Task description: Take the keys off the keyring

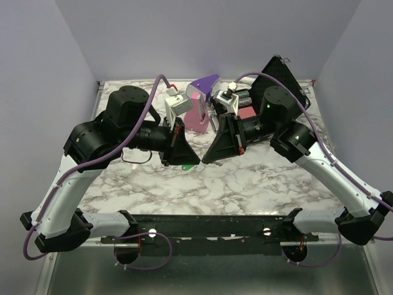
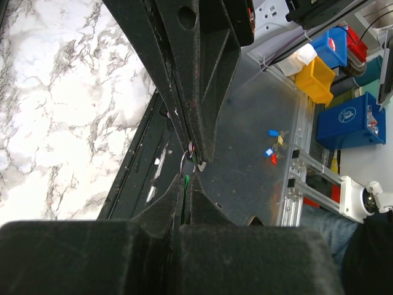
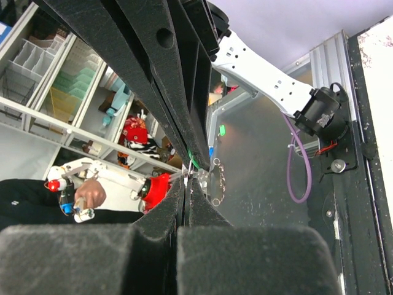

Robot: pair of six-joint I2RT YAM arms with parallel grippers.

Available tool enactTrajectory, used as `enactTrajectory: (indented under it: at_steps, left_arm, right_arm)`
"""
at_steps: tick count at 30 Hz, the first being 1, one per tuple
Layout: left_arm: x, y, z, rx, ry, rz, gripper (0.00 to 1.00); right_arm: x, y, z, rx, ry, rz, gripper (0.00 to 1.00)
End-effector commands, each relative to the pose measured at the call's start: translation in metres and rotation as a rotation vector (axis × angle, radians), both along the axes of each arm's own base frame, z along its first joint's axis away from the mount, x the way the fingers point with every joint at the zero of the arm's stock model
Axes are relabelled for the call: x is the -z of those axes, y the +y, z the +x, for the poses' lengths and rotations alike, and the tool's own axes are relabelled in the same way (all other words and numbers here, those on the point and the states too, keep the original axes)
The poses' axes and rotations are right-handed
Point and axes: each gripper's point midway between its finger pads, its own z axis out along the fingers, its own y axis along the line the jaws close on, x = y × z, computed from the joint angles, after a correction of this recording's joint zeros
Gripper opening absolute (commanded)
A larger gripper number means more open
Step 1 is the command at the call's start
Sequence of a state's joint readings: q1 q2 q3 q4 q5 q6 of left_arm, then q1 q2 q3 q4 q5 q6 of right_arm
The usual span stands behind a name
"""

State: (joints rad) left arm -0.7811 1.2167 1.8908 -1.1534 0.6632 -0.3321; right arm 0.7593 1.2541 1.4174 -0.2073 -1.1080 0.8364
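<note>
Both grippers meet tip to tip above the marble table (image 1: 245, 184). My left gripper (image 1: 194, 161) is shut on the green key (image 1: 188, 166). In the left wrist view the key shows as a green sliver (image 2: 185, 183) pinched between the left gripper's (image 2: 184, 179) fingers. The thin grey keyring (image 2: 183, 163) bridges the gap to my right gripper (image 2: 198, 161). In the right wrist view the right gripper (image 3: 187, 181) is shut on the keyring's silvery wire (image 3: 198, 174). A short ball chain (image 3: 217, 184) hangs beside it, and the green key (image 3: 193, 161) sits in the left jaws above.
A purple-and-pink wedge (image 1: 201, 104) stands just behind the grippers. Black gear (image 1: 282, 77) and a red piece (image 1: 247, 114) fill the back right. A black rail (image 1: 209, 224) runs along the near edge.
</note>
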Motion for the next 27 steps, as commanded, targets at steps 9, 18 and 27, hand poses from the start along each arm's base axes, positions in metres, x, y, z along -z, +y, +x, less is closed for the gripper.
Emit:
enactTrajectory:
  at_steps: [9,18,27]
  left_arm:
    - [0.009,0.003,-0.002,-0.01,0.007,0.055,0.08]
    - [-0.024,0.018,0.002,-0.11,-0.099,-0.024,0.79]
    - [-0.079,0.026,0.002,-0.223,-0.178,-0.309,0.86]
  right_arm:
    - [-0.008,-0.012,-0.018,-0.077,-0.02,0.004,0.01]
    - [-0.014,-0.009,-0.01,-0.011,-0.055,0.024,0.01]
    - [-0.041,-0.009,-0.009,0.031,-0.102,0.105,0.01]
